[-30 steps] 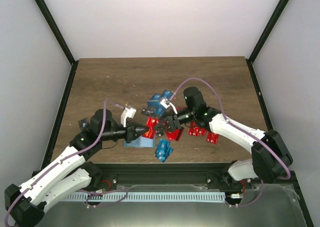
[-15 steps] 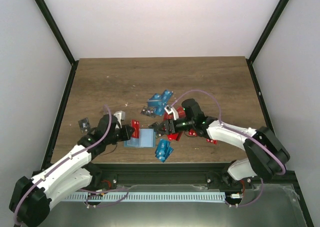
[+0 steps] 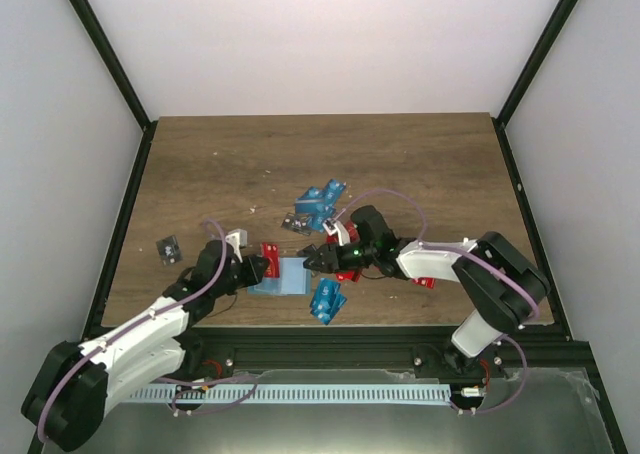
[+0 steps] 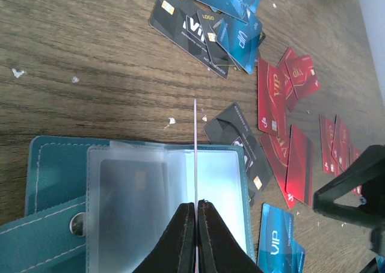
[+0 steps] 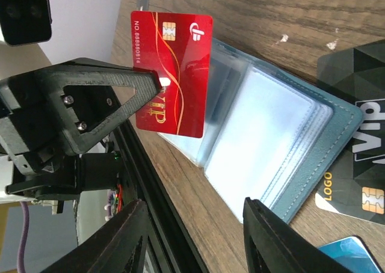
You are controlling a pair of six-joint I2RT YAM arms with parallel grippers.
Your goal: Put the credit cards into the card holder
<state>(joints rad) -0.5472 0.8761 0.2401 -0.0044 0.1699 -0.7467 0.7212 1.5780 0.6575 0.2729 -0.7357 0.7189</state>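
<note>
Credit cards, small thin rectangles in red, bright blue and black, lie scattered over the middle of the brown wooden bench. Furthest left, one black card sits alone, well apart from the rest. Next comes the left claw, its black fingers pressed together and pinching a red card with a gold chip by one long side; the card stands on edge above the bench, over the left part of the holder. Just right of it lies the flat teal card holder, opened out on the bench near the front edge, its clear plastic sleeves facing up. At the holder's right side hovers the right claw, fingers spread, nothing between them. Black cards touch the holder's right edge. Behind it sits a heap of blue and black cards, in front a couple of blue ones, and further right a loose cluster of red cards beside the right arm.
</note>
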